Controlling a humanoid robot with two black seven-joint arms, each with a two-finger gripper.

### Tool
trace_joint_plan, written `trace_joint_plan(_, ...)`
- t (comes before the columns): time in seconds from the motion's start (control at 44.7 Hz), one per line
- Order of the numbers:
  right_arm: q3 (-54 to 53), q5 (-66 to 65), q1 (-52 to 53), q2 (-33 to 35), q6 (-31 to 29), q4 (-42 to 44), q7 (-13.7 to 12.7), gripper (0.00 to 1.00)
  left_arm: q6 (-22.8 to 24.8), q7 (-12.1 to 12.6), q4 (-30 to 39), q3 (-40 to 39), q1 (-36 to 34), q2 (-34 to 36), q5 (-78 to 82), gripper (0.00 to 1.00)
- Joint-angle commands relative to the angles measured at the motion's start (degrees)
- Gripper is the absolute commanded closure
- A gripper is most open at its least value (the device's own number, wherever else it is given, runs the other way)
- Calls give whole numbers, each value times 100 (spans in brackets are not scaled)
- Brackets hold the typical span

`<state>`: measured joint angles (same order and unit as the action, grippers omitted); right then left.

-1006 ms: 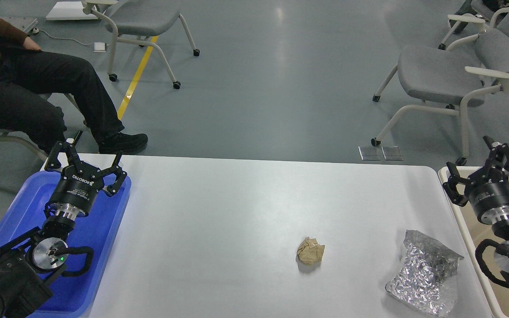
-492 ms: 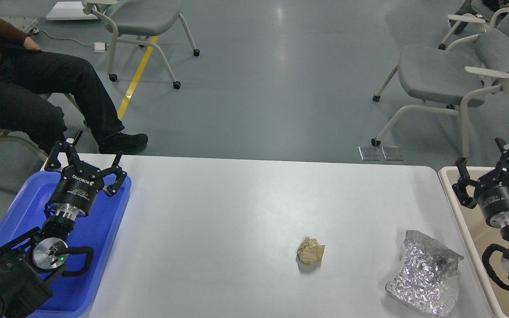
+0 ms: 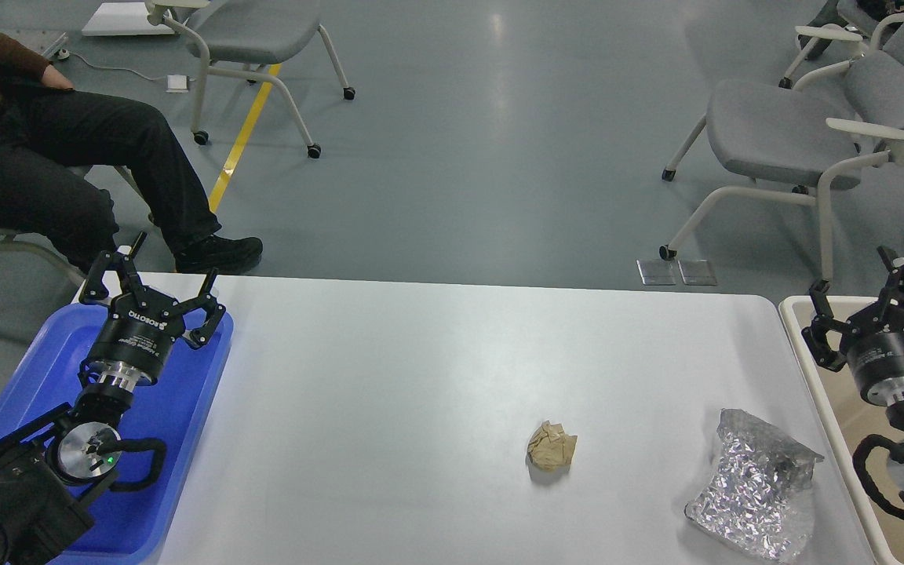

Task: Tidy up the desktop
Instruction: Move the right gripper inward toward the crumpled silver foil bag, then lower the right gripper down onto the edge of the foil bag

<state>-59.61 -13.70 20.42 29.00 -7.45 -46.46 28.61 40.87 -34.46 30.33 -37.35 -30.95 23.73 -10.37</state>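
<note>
The white desktop (image 3: 436, 377) fills the lower middle of the head view. A crumpled brown paper ball (image 3: 552, 446) lies on it right of centre. A crinkled silver foil bag (image 3: 754, 486) lies at the front right. My left gripper (image 3: 155, 273) is open and empty above the far end of the blue tray (image 3: 177, 424) at the left. My right gripper (image 3: 860, 293) is open and empty above the beige bin (image 3: 793, 314) at the right.
A seated person's legs (image 3: 91, 180) are beyond the far left corner. Grey wheeled chairs (image 3: 781, 133) stand on the floor beyond the desktop at back left and back right. The beige bin runs along the desktop's right edge.
My right gripper has moved slightly right, staying over the beige bin. My left arm has not moved. The paper ball and foil bag are unchanged.
</note>
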Motion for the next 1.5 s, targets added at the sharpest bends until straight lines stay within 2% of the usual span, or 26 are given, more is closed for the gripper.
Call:
trace_joint_plan(0.0, 28, 8, 23, 26, 24, 181, 5, 0, 0, 1, -1, 0, 2, 0, 0, 2)
trace_joint_plan(0.492, 89, -36, -126, 132, -2, 199, 5, 0, 0, 1, -1, 0, -7, 0, 0, 2)
trace_joint_plan(0.693, 686, -36, -109, 492, 50, 129, 5, 0, 0, 1, -1, 0, -7, 0, 0, 2)
trace_joint_plan(0.805, 1266, -71, -100, 913, 41, 15, 5, 0, 0, 1, -1, 0, -7, 0, 0, 2)
trace_joint_plan(1.006, 2189, -782, 6, 1950, 41, -723, 5, 1, 0, 1, -1, 0, -7, 0, 0, 2)
trace_joint_plan(1.163, 2769, -1959, 155, 2759, 68, -1417, -22, 1, 0, -8, -1, 0, 2, 0, 0, 2)
trace_joint_plan(1.252, 3287, -3081, 321, 3268, 199, -1821, -48, 2, 0, 1, -1, 0, -7, 0, 0, 2)
trace_joint_plan(1.476, 4316, -4412, 498, 4060, 200, -2147, -57, 2, 0, 1, -1, 0, -7, 0, 0, 2)
